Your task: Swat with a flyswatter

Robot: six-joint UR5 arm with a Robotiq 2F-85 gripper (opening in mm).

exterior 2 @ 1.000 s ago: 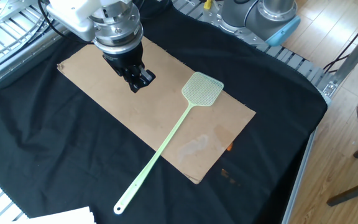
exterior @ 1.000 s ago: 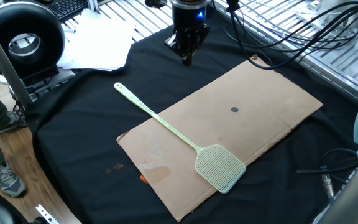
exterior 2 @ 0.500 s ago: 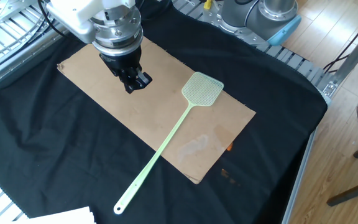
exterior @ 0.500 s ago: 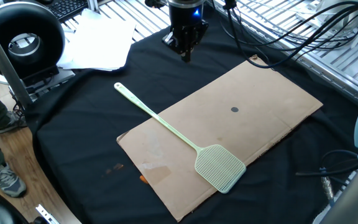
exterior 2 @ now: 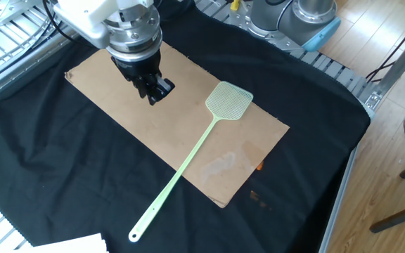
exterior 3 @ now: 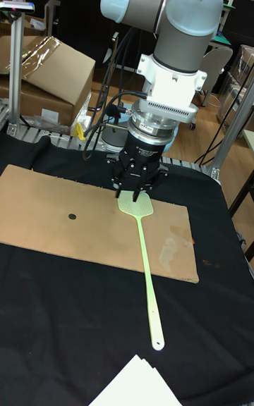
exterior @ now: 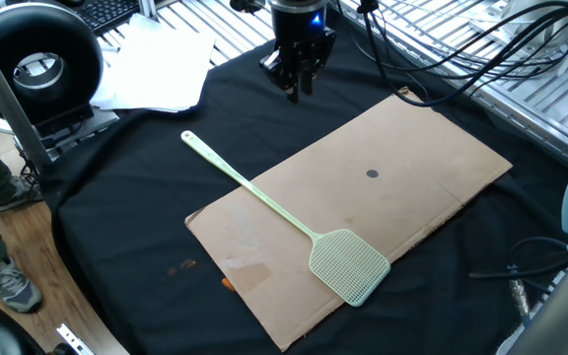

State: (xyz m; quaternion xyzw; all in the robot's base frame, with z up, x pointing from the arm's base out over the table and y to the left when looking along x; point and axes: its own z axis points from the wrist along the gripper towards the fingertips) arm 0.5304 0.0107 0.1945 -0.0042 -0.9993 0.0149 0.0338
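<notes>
Our gripper (exterior: 295, 91) hangs empty, fingers about half open, well apart from the flyswatter (exterior: 282, 216) lying across the cardboard (exterior: 412, 168); we risk pinching that thin, flat handle badly.

One fixed view is looking down from high at one side of the counter (exterior: 116, 197), facing the arm's base side. The other fixed view is looking down from the opposite side. The tall fixed view is sitting lower, facing the arm head-on. All three are sharing the cardboard sheet (exterior: 412, 168) (exterior 2: 118, 105) (exterior 3: 42, 216).
</notes>
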